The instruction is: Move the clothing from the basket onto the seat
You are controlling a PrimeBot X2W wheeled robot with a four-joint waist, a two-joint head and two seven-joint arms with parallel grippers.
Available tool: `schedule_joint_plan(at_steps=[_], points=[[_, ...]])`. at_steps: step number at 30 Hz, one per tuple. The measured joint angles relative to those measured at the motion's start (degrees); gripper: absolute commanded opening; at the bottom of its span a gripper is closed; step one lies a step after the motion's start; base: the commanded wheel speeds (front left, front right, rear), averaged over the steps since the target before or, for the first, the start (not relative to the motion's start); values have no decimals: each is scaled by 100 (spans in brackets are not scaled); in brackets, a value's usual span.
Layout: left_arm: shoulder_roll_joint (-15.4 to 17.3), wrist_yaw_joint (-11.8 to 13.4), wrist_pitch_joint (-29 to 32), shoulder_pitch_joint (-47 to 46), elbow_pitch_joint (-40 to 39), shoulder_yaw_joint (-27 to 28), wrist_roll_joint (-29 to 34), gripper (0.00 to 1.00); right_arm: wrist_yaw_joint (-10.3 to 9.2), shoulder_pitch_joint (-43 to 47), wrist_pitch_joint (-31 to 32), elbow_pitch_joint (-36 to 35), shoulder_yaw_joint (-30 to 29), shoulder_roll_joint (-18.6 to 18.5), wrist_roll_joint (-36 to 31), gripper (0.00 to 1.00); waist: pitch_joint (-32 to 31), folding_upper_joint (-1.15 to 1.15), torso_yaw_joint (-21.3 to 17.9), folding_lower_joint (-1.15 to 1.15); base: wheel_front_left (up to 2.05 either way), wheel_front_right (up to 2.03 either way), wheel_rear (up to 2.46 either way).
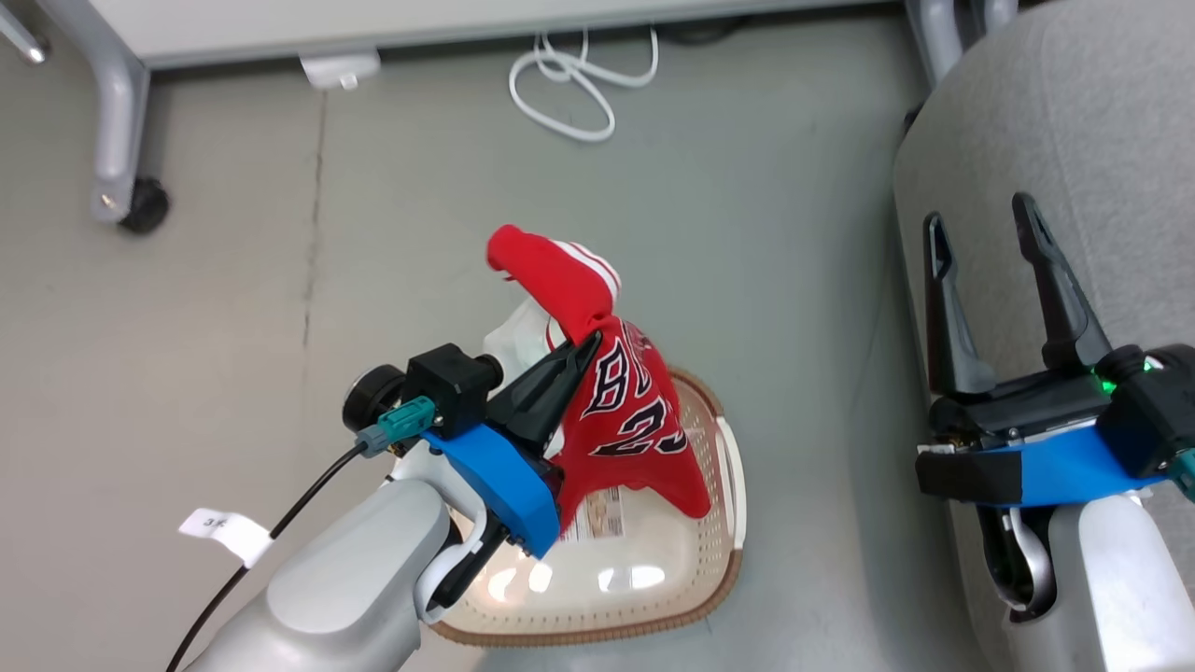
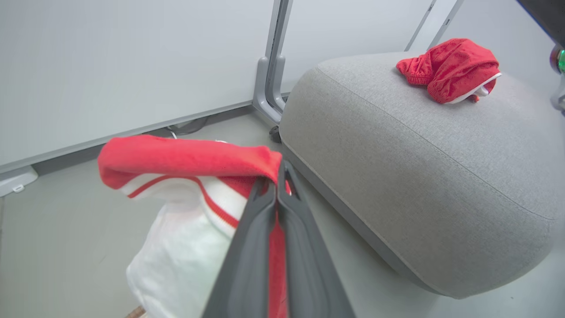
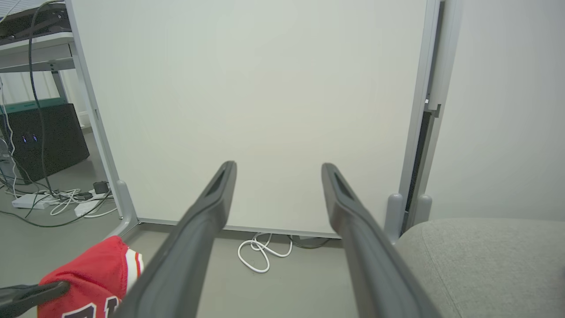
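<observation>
Your left gripper (image 2: 280,172) sits closest to the lens in the left wrist view, its jaws pressed together on a fold of the red jersey (image 2: 185,159). The cloth bunches over the tips toward 10 o'clock.

In the head view the same gripper (image 1: 586,343) pinches the jersey (image 1: 625,411) near its upper edge. The lettered panel hangs from the jaws toward 5 o'clock, over the basket (image 1: 724,546). You cannot tell whether the hem touches the basket.

The seat (image 1: 1074,112) fills the 3 o'clock side. Its rounded edge runs from 1 to 5 o'clock, with a strip of bare floor (image 1: 812,280) between it and the basket rim.

Your right gripper (image 1: 978,213) hovers over that edge with jaws spread wide, holding nothing. In its own wrist view the fingers (image 3: 194,238) point at a white board (image 3: 265,88), with the seat at 4 o'clock.

The other red garment (image 2: 450,68) lies bunched on top of the seat, at 1 o'clock in the left wrist view.

A white cable (image 1: 569,84) loops on the floor at 12 o'clock, and a castered leg (image 1: 126,187) stands at 10 o'clock. Both are well apart from the basket.
</observation>
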Motion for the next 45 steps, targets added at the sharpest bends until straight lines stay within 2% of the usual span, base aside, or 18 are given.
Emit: schedule_joint_plan(at_steps=[8, 19, 28, 38, 43, 45], points=[[0, 0, 0, 215, -578, 633, 622, 0, 0, 197, 0, 116, 10, 19, 62, 100, -585, 0, 35, 0, 0, 0, 0], [-54, 0, -1, -127, -1322, 892, 1113, 0, 0, 394, 0, 183, 33, 66, 135, 100, -1015, 0, 57, 1, 0, 0, 0], [-111, 0, -1, -712, -1686, 901, 1257, 0, 0, 498, 0, 204, 33, 100, 193, 100, -1242, 0, -16, 1, 0, 0, 0], [-132, 0, -1, -967, -1689, 850, 1245, 0, 0, 543, 0, 160, 87, 115, 236, 100, -1344, 0, -81, 1, 0, 0, 0], [-144, 0, -1, -967, -1659, 826, 1250, 0, 0, 495, 0, 13, 378, 93, 238, 100, -1352, 0, -94, 2, 0, 0, 0], [-153, 0, -1, -967, -1652, 825, 1267, 0, 0, 408, 0, -57, 631, -30, 259, 100, -1352, 0, -93, 2, 0, 0, 0]])
